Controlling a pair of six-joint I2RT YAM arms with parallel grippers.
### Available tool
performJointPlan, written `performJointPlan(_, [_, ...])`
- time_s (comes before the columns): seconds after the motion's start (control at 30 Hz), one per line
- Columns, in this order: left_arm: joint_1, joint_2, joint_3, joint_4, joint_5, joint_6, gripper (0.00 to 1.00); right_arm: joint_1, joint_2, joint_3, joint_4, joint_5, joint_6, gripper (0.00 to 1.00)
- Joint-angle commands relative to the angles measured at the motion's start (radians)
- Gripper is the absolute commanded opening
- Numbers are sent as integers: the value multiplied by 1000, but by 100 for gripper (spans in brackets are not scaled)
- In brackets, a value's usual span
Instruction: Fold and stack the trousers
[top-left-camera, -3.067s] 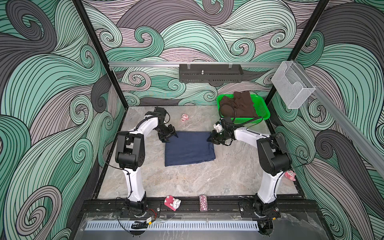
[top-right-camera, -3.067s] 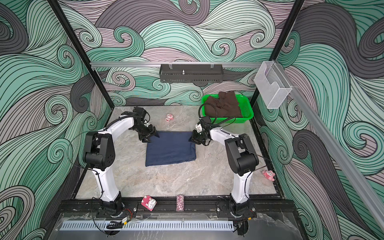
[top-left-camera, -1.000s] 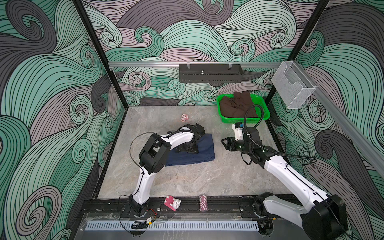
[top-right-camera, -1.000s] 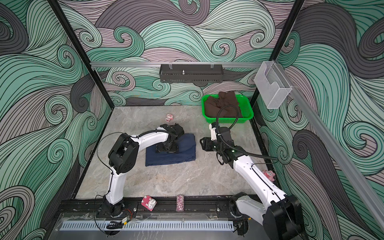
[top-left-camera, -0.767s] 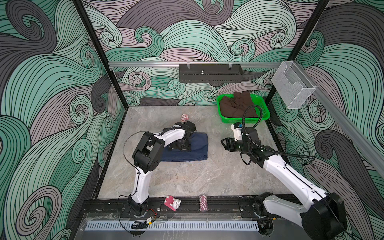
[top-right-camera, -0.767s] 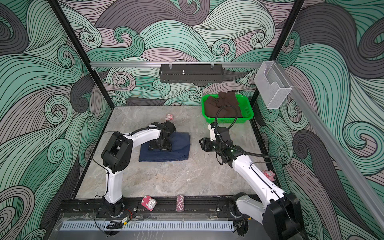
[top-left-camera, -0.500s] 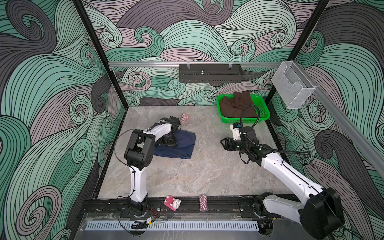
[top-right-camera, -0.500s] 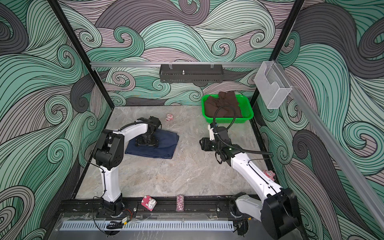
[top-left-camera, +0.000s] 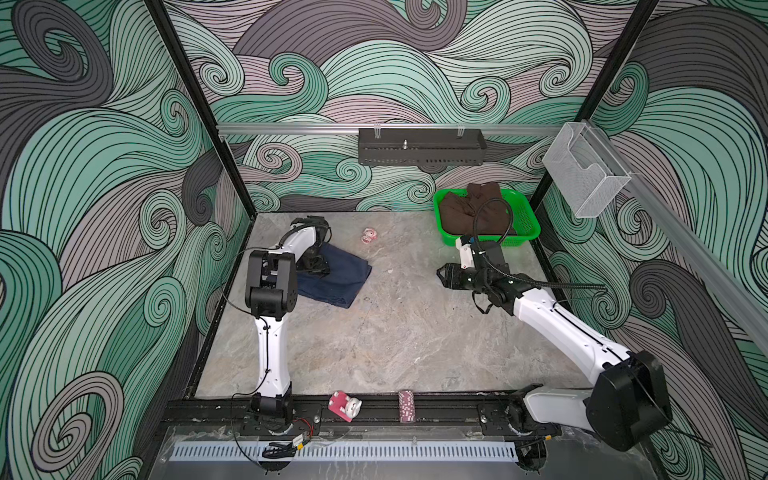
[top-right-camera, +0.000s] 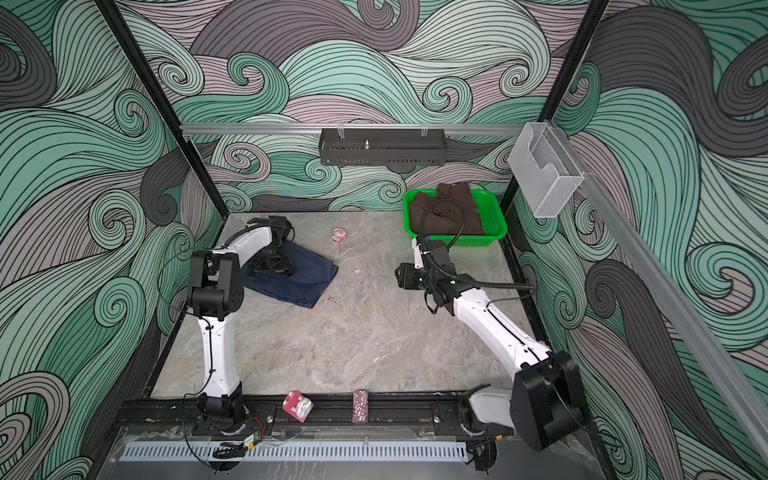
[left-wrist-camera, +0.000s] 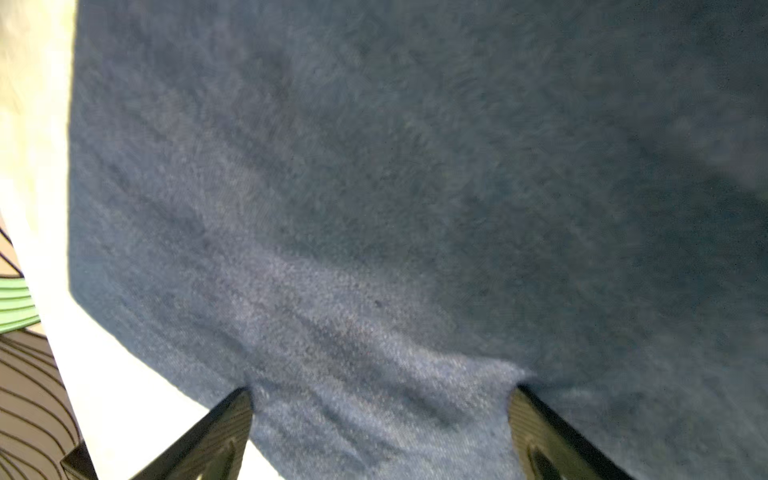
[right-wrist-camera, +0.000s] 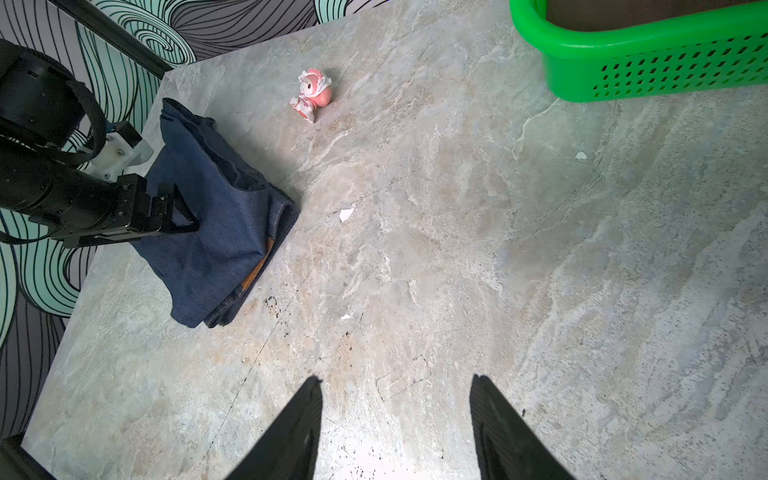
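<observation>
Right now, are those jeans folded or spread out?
Folded: the jeans lie as a compact bundle, stacked layers showing at one edge.

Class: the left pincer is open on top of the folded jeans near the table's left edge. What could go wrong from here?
1. The left pincer presses the trousers with jaws spread, gripping nothing; a push could bunch the top layer and spoil the fold.
2. The trousers lie near the table edge; a shove leftward might tip them off.

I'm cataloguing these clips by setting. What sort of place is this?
Probably a robot lab test cell, not a home: two arms bolted to a rail at a marble-look tabletop, boxed in by wave-printed wall panels, with folded trousers and a green basket of clothes.
</observation>
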Motion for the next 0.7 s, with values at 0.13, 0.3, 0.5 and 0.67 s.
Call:
performJointPlan(0.13, [72, 141, 171, -94, 34, 4, 99, 5, 71, 97, -34, -3, 3, 58])
performJointPlan(0.3, [140, 226, 330, -165, 71, -25, 99, 4, 102, 126, -31, 4, 12, 57])
performJointPlan(0.5, [205, 321, 484, -213, 138, -56, 99, 2, 139, 168, -34, 22, 13, 57])
performJointPlan(0.67, [254, 388, 577, -218, 184, -77, 99, -2, 179, 214, -34, 29, 23, 57])
